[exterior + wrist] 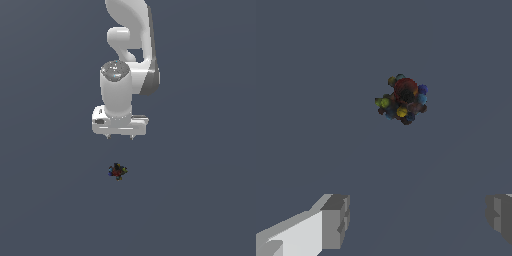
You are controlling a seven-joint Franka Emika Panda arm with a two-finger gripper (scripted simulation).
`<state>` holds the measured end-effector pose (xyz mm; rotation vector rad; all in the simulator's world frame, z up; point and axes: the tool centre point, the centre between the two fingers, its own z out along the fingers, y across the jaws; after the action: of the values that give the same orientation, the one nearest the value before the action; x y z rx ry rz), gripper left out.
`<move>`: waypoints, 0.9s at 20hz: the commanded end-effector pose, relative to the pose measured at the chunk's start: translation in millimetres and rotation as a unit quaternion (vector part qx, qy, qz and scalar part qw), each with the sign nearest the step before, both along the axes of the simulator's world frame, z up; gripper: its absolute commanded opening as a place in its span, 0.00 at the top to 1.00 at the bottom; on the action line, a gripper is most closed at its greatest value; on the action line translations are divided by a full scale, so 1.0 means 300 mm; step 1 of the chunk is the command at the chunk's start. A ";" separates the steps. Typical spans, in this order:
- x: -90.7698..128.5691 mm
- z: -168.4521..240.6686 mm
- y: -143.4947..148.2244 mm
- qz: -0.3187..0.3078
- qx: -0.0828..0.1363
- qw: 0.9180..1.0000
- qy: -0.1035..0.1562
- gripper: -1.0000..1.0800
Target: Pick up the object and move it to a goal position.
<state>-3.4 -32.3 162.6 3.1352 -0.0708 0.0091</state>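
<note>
While the gripper hangs over the floor, I see its jaws spread wide with nothing between them and nothing touching them. On the wrist view the two fingers sit far apart at the frame edges, bare grey surface in the gap. The object, a small lumpy multicoloured clump, lies on the surface below the gripper, apart from it and roughly in line with the gap between the fingertips. I see open room on all sides of the clump, from the exterior view's left across to its right. Floor is flat, uniform dark grey-blue; no edges or walls visible to me.
</note>
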 end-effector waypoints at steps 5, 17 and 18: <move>0.010 0.016 0.025 0.014 -0.002 1.000 -0.006 0.04; 0.033 0.045 0.074 0.046 -0.006 0.999 -0.017 0.04; 0.035 0.043 0.073 0.050 -0.006 0.999 -0.017 0.04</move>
<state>6.5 -10.2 176.2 3.1243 0.0719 0.0627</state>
